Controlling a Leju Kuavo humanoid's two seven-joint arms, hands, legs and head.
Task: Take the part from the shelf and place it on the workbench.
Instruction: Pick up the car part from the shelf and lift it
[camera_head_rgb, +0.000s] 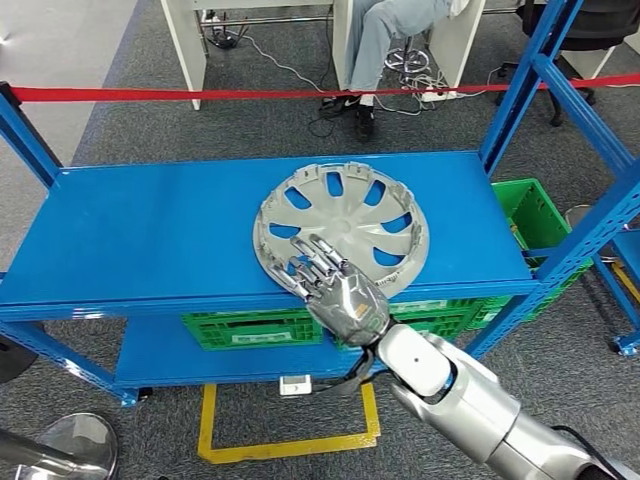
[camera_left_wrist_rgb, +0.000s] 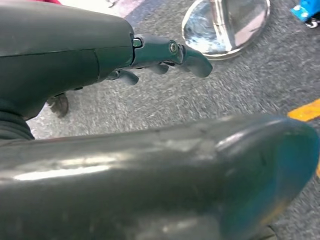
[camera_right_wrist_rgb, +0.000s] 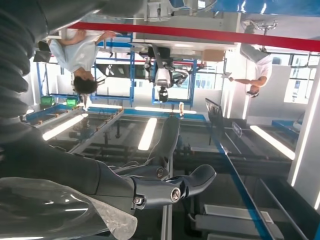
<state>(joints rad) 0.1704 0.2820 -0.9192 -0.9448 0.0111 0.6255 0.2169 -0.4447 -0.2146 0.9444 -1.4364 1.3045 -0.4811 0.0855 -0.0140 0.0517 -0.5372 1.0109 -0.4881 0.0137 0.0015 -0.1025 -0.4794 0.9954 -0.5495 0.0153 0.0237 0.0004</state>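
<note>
The right hand (camera_head_rgb: 341, 292) lies open on the hubcap's (camera_head_rgb: 341, 228) 7 o'clock edge, likely to lift it. The left hand (camera_left_wrist_rgb: 158, 52) hangs open.

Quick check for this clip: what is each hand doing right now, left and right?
Left hand: open, fingers apart, holding nothing, above the floor.
Right hand: on the near rim of the hubcap on the shelf; whether it grips cannot be told.
</note>
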